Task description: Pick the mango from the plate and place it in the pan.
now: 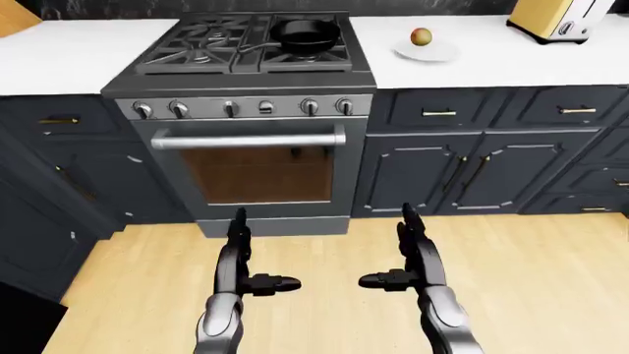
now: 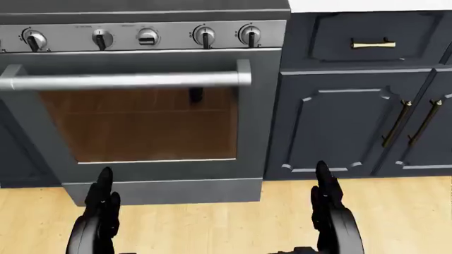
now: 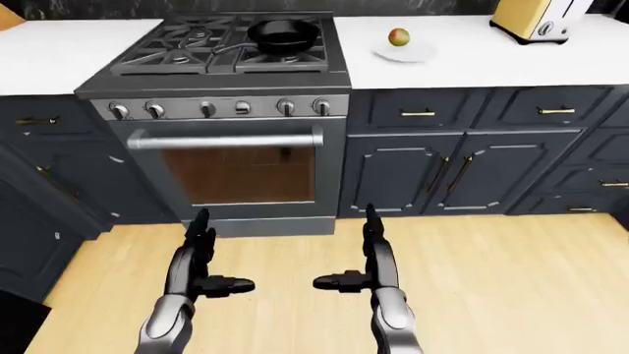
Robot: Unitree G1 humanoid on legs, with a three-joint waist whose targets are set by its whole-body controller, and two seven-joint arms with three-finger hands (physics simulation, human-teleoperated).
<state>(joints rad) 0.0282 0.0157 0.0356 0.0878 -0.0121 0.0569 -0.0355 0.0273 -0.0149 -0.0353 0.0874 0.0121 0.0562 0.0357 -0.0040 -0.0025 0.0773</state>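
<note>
The mango (image 1: 421, 36) is yellow-red and sits on a white plate (image 1: 425, 51) on the white counter to the right of the stove. The black pan (image 1: 304, 35) stands on the stove's top-right burner, its handle pointing left. My left hand (image 1: 254, 254) and right hand (image 1: 398, 251) are both open and empty, held low over the wooden floor, far below the counter. Their fingers point up toward the oven and their thumbs point at each other. The head view shows the oven door and my two hands (image 2: 102, 198).
The grey stove (image 1: 245, 140) with an oven handle and knobs is straight ahead. Dark blue cabinets (image 1: 472, 162) flank it. A yellow toaster (image 1: 555, 18) stands at the top right of the counter. A cabinet corner juts in at the bottom left (image 1: 29, 243).
</note>
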